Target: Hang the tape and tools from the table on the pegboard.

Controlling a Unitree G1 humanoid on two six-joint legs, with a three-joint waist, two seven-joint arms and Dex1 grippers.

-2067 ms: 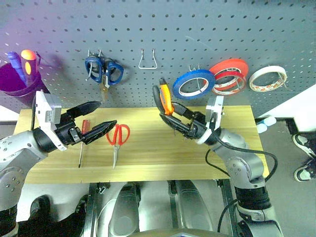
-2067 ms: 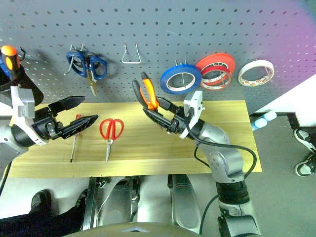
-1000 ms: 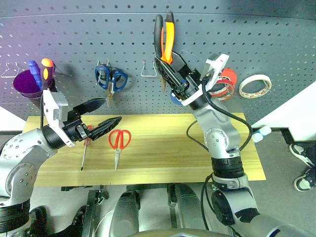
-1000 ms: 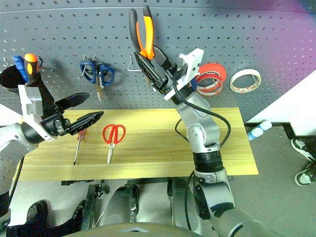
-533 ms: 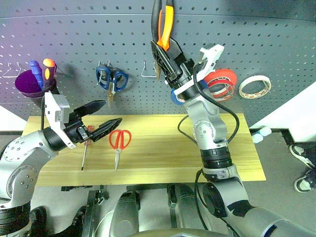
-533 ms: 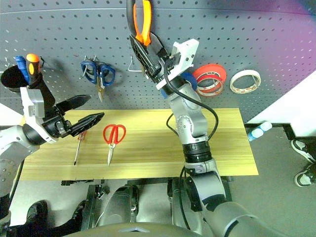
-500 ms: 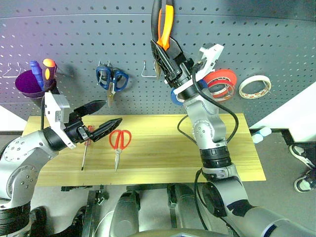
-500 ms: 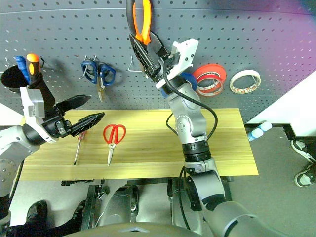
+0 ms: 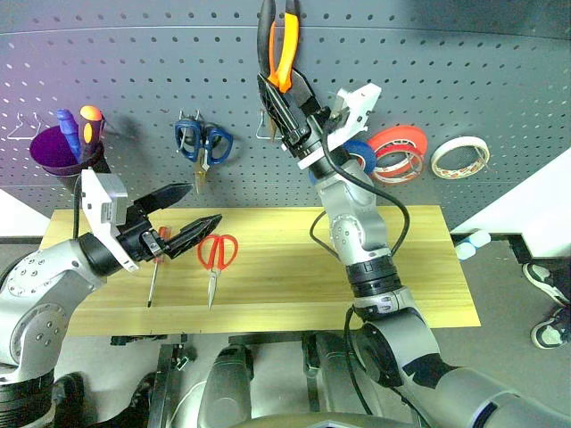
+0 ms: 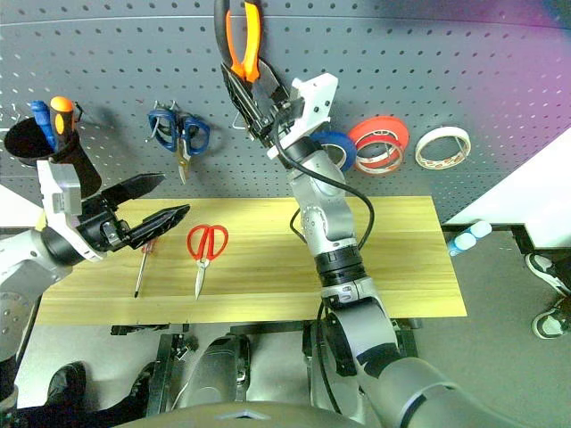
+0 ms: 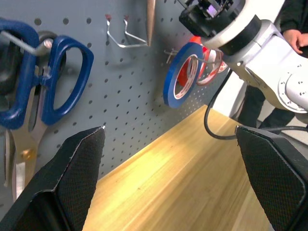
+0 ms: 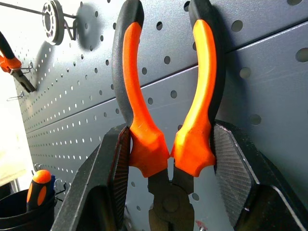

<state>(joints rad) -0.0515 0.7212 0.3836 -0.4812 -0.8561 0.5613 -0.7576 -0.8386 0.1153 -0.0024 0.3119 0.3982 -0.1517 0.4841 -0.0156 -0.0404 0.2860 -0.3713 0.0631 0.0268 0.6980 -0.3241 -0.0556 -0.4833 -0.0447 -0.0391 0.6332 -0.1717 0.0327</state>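
Right gripper [image 12: 168, 159] jaws clamped on the pliers [image 12: 166, 96] just below the orange-and-black handles, one pad on the outside of each handle root; handles point up, nose down, tool held high and close against the pegboard [image 9: 464, 71]. Left gripper [image 9: 183, 214] jaws spread wide, holding nothing, hovering level above the left part of the table [image 9: 294, 294]. Step in hand, as I judge it: hanging the pliers. A bare wire hook [image 11: 122, 36] sits on the pegboard just below and beside the gripped tool, left of the blue roll [image 9: 357, 152]; the pliers are not yet on it, and whether they touch the board I cannot tell. Next move likely calls for bringing the fork of the handles down over a hook so it carries the weight, and only then parting the jaws. On the table, near the left gripper: red-handled scissors [image 9: 214, 254] and screwdriver [image 9: 153, 272], lying flat, untouched. The tape [image 9: 460, 157] already hangs at far right on the pegboard, beside the red roll [image 9: 399, 143]. Blue-handled scissors [image 9: 202, 143] hang to the left.
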